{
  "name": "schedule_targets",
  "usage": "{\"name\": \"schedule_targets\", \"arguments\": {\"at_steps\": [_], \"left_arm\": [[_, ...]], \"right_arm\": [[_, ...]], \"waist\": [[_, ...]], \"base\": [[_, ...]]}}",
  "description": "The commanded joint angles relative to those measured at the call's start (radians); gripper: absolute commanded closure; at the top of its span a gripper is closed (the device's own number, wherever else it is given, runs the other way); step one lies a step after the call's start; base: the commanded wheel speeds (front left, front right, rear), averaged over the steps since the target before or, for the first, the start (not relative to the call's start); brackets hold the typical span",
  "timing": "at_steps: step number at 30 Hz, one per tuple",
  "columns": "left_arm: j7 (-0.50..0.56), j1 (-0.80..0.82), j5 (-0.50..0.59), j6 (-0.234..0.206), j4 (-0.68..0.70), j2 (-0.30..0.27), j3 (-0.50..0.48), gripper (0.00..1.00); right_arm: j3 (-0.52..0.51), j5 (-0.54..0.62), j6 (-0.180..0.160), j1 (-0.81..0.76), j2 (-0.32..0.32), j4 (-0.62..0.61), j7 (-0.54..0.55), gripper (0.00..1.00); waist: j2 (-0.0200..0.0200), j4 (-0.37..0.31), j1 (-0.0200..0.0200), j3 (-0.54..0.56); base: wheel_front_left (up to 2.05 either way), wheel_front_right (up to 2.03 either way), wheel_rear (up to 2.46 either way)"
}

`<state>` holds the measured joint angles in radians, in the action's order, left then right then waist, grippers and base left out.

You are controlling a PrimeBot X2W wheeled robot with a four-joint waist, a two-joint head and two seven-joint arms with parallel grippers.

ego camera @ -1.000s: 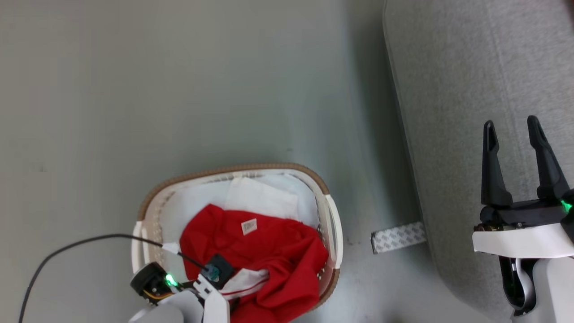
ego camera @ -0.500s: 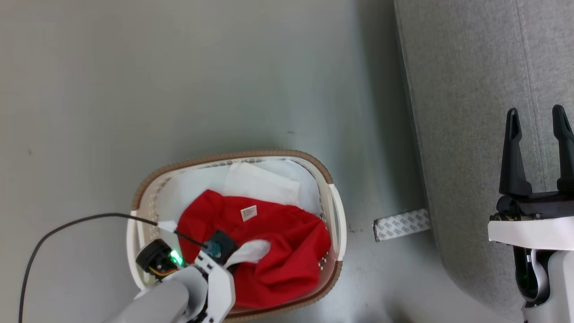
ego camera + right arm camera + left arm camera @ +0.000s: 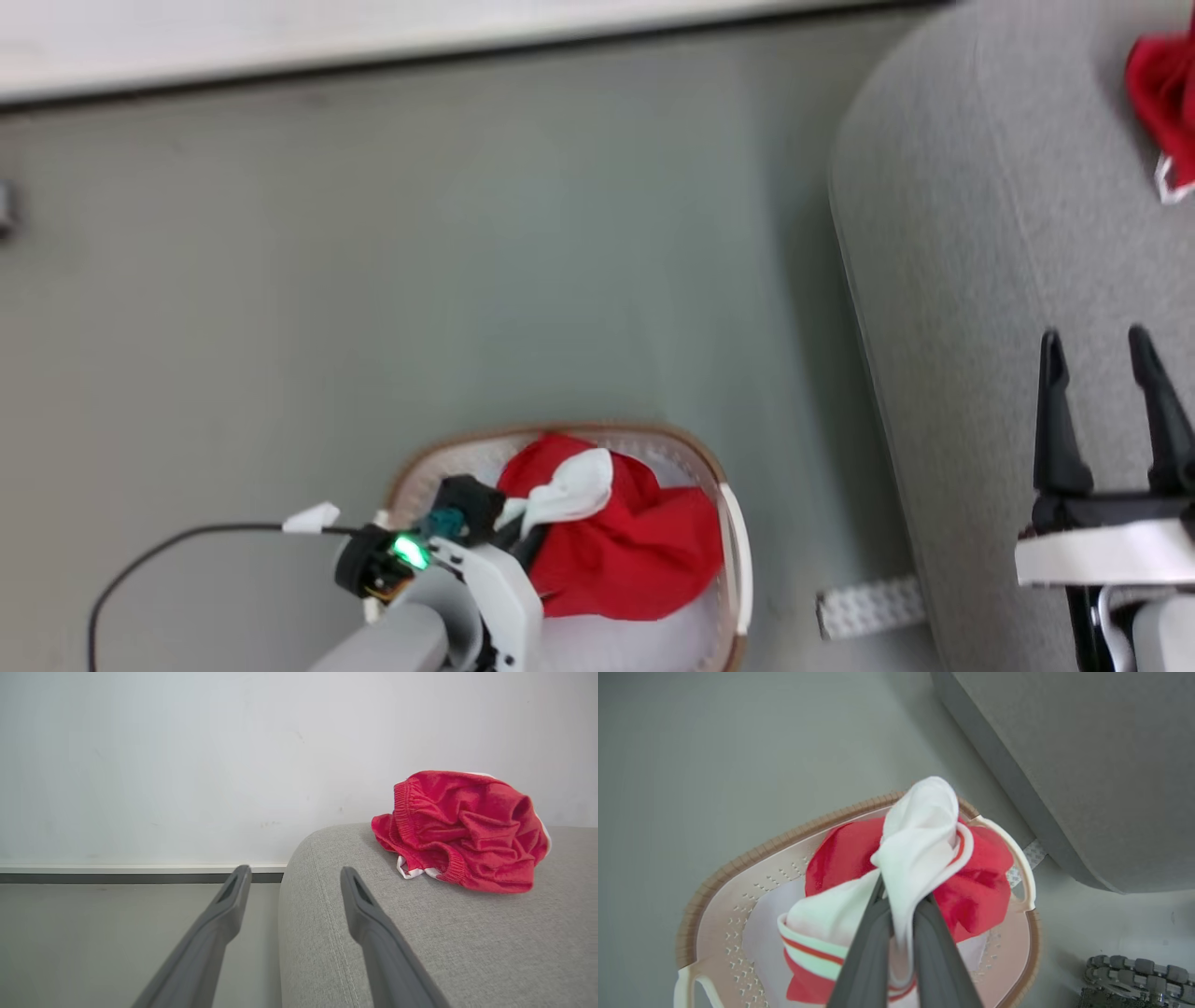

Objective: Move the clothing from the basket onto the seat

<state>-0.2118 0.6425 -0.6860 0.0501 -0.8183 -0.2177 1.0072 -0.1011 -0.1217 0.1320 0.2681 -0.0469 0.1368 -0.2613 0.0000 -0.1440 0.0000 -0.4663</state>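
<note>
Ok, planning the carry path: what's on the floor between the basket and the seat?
In the head view, bare grey floor, apart from one pale patterned strip lying by the seat, right of the basket.

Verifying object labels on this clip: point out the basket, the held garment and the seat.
basket (image 3: 733, 924), left wrist view, perforated inner wall.
held garment (image 3: 924, 826), left wrist view, bunched white panel.
seat (image 3: 420, 933), right wrist view, grey top surface.

Overhead, close wrist; basket apparently shared
</note>
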Motion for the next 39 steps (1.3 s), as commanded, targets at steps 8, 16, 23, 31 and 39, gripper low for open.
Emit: {"name": "schedule_targets", "arguments": {"at_steps": [8,16,23,31,39], "left_arm": [[-0.037,-0.092,-0.041,-0.074,0.103,0.01,-0.048,1.0],[-0.039,-0.132,-0.06,-0.164,0.278,-0.044,-0.101,1.0],[-0.002,-0.139,-0.061,-0.244,0.47,-0.124,-0.141,1.0],[0.042,-0.154,-0.061,-0.324,0.653,-0.217,-0.187,1.0],[0.085,-0.164,-0.057,-0.379,0.78,-0.288,-0.214,1.0]], "right_arm": [[-0.02,0.027,-0.003,-0.138,-0.004,0.045,-0.002,0.0],[0.006,0.006,-0.003,-0.218,-0.003,0.059,-0.002,0.0],[0.035,-0.005,-0.003,-0.261,-0.004,0.067,-0.002,0.0],[0.079,-0.027,-0.003,-0.314,-0.003,0.069,-0.002,0.0],[0.111,-0.019,-0.003,-0.336,-0.003,0.053,-0.002,0.0]], "waist": [[0.0,0.166,0.0,0.322],[0.0,0.217,0.0,0.445],[0.0,0.23,0.0,0.497],[0.0,0.213,0.0,0.545],[0.0,0.192,0.0,0.563]], "base": [[0.0,0.0,0.0],[0.0,0.0,0.0],[0.0,0.0,0.0],[0.0,0.0,0.0],[0.0,0.0,0.0]]}}
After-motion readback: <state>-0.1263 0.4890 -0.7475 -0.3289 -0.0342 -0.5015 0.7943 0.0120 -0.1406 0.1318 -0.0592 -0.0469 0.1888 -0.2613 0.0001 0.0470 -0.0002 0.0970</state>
